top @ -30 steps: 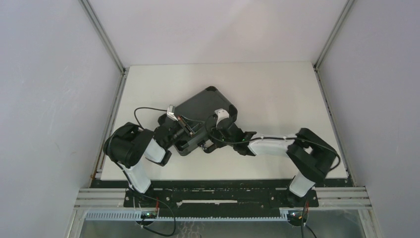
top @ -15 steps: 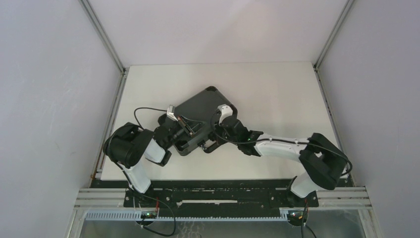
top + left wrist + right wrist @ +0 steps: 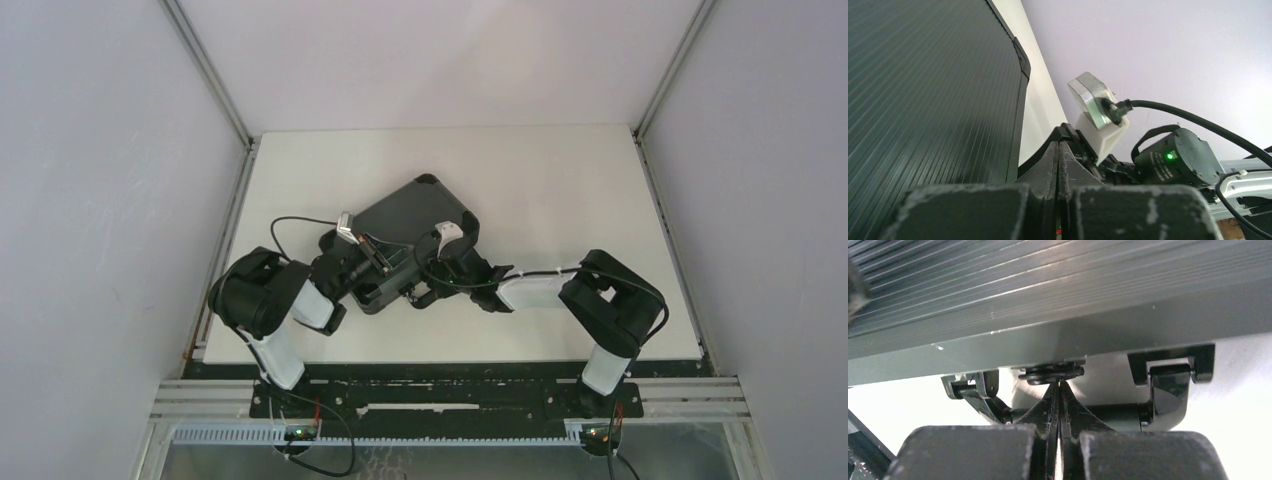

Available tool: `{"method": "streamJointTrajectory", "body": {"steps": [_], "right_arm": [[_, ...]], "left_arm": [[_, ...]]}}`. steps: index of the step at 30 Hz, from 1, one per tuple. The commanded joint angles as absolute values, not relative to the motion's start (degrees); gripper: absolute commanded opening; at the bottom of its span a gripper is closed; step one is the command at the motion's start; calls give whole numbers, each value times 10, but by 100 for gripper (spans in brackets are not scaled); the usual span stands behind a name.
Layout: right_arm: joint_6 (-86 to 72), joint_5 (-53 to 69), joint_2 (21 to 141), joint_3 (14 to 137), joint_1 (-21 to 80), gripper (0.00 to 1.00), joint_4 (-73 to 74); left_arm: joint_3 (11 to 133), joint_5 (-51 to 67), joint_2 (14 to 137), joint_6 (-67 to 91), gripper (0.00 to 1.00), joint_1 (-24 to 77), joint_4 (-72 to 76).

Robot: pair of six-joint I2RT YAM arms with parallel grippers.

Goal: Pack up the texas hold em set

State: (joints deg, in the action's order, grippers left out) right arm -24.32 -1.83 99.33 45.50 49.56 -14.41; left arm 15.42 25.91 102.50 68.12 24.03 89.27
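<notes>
We see the black briefcase (image 3: 415,212) lying flat on the white worktop (image 3: 560,180), about midway across it and turned at an angle, so that one corner points to the far side and its handle side faces the near edge. Its ribbed lid is down; from these views we cannot see chips, cards or buttons. Both arms reach in to that near side of the case. The left gripper (image 3: 1058,150) has its fingers pressed together with nothing between them, and sits just beside the case's near left edge, the ribbed lid filling the left of its wrist view. Past its tips we see the right arm's wrist camera (image 3: 1098,107). The right gripper (image 3: 1059,390) is likewise pinched fully together and empty, its tips right up against the case's front wall, between the two ends of the handle (image 3: 1168,390). Whether those tips actually touch the small fitting there we cannot tell.
</notes>
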Motion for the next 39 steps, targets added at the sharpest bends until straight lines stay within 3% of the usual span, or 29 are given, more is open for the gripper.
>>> {"method": "streamJointTrajectory", "body": {"steps": [1,9,10,12,13,14,17,18,20,27,39], "right_arm": [[-214,-77,911,459,516,0,-119],[-192,-104,705,429,505,0,-48],[-194,-104,690,422,494,8,-41],[-203,-99,669,402,468,29,-36],[-207,-93,659,390,456,44,-38],[-211,-89,651,377,446,53,-40],[-223,-78,623,343,425,61,-48],[-226,-77,616,336,424,62,-49],[-233,-73,603,320,424,63,-54],[-242,-75,566,288,442,63,-45],[-249,-91,489,238,442,63,-25]], "left_arm": [[51,325,1089,629,0,251,797],[37,326,942,610,1,270,747],[37,333,910,612,4,269,738],[46,338,829,602,17,270,676],[58,334,772,585,28,273,609],[78,317,705,547,40,274,507],[208,85,475,361,77,350,86],[234,31,430,344,84,360,24],[241,21,371,359,99,361,38],[332,-64,347,345,100,362,-79],[344,-83,336,348,100,362,-118]]}}
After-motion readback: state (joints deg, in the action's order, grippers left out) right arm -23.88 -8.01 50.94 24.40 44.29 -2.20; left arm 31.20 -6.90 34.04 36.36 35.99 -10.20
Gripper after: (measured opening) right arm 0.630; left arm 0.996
